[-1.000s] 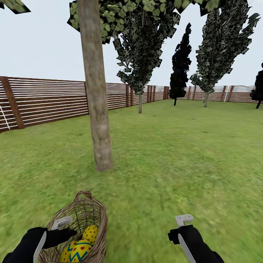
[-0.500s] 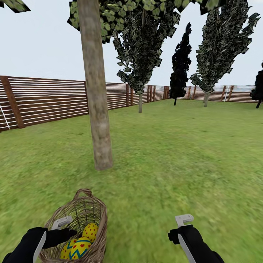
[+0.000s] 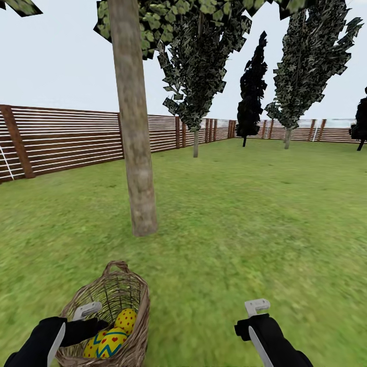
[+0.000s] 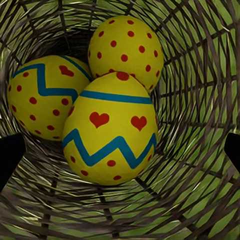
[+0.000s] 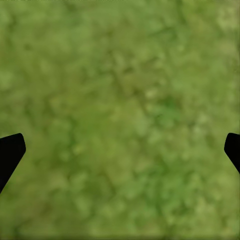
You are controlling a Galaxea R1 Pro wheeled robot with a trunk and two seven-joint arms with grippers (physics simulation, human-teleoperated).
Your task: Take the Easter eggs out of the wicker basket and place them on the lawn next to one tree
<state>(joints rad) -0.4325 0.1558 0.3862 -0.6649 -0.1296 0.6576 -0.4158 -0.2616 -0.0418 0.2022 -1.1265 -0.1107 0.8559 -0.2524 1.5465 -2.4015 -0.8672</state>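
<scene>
**Basket edges higher in view; all three eggs still inside**

Across the last second the basket (image 3: 109, 316) and the tree (image 3: 133, 122) have both slid slightly up in the head view, so the camera has probably shifted a little rather than the things themselves. Both arms sit where they were. For the task this changes little: no egg has been lifted yet, and the first grasp is the step in hand.

Count: three eggs, all in the basket. The left wrist view shows them packed together at the bottom: a heart-and-zigzag egg (image 4: 111, 131) nearest, a dotted egg (image 4: 126, 46) behind it, and a banded egg (image 4: 42, 97) touching both. One basket, on the lawn (image 3: 244, 214), near the pale trunk, which is the one tree close by; darker cone-shaped trees stand well apart by the fence (image 3: 66, 137).

The left end effector (image 3: 84, 318) is at the basket's mouth, its fingers spread wide at either edge of its wrist view, gripping nothing. The right end effector (image 3: 257, 308) hangs over bare grass, also wide and empty.
</scene>
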